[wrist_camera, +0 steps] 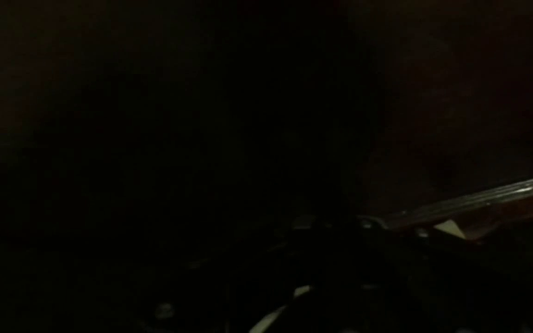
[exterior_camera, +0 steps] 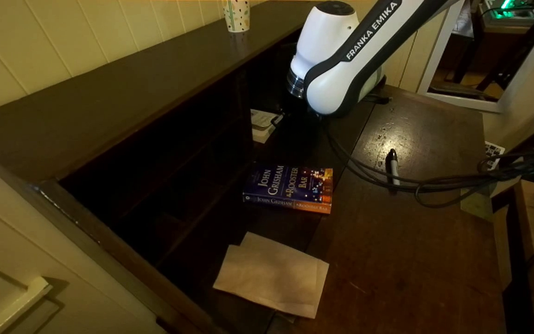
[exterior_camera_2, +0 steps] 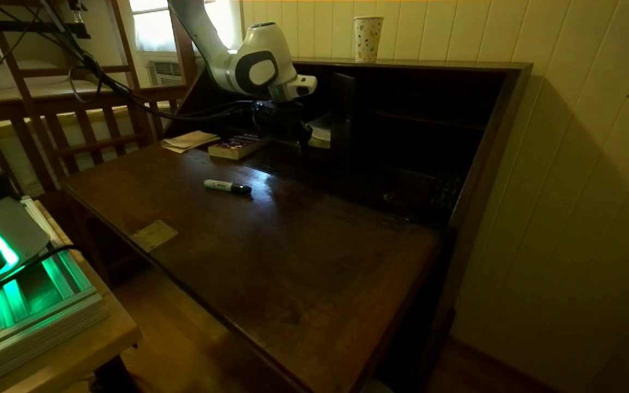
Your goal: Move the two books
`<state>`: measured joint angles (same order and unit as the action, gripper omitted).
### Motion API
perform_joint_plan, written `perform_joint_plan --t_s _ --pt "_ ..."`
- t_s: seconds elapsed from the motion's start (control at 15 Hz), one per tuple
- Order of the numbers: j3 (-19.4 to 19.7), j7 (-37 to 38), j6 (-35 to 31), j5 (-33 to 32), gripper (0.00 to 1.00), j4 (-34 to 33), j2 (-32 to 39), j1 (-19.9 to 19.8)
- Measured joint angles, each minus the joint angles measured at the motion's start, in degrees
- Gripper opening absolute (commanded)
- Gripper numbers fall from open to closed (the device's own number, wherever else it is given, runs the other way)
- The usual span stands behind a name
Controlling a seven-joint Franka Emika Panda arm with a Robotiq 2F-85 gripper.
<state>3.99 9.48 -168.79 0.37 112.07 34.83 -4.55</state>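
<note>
The dark blue book (exterior_camera: 288, 188) with orange-yellow marks lies flat on the desk, cover up; it also shows in an exterior view (exterior_camera_2: 236, 146). The pale whitish-green book (exterior_camera: 262, 120) is deeper in the desk, beside a dark upright divider, partly hidden; an exterior view shows it as a pale patch (exterior_camera_2: 321, 135) just behind the gripper. My gripper (exterior_camera_2: 302, 136) points down close to the pale book; whether it touches it cannot be told. The wrist view is almost black; the fingers (wrist_camera: 333, 224) show faintly, and their opening cannot be read.
Folded pale sheets (exterior_camera: 274, 273) lie beside the blue book. A marker pen (exterior_camera_2: 227, 187) lies on the desktop (exterior_camera_2: 292, 262). A patterned cup (exterior_camera_2: 368, 39) stands on the top shelf (exterior_camera: 155, 88). Dark compartments sit under that shelf. Loose cables (exterior_camera: 401, 185) hang over the desk.
</note>
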Motion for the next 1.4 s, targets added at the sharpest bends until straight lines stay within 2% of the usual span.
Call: perform_joint_plan --t_s 0.67,0.87,1.13,1.4 --pt "0.01 -0.25 -13.40 1.04 0.00 5.90 -4.97 -0.39" --pt "-3.19 -0.82 -17.95 0.97 0.00 6.45 -4.38 -2.92" --pt "-9.99 -1.13 -23.45 0.22 0.00 6.19 -1.46 -9.21" --pt "-13.74 -1.17 -28.76 -1.79 0.00 6.01 1.14 -13.91"
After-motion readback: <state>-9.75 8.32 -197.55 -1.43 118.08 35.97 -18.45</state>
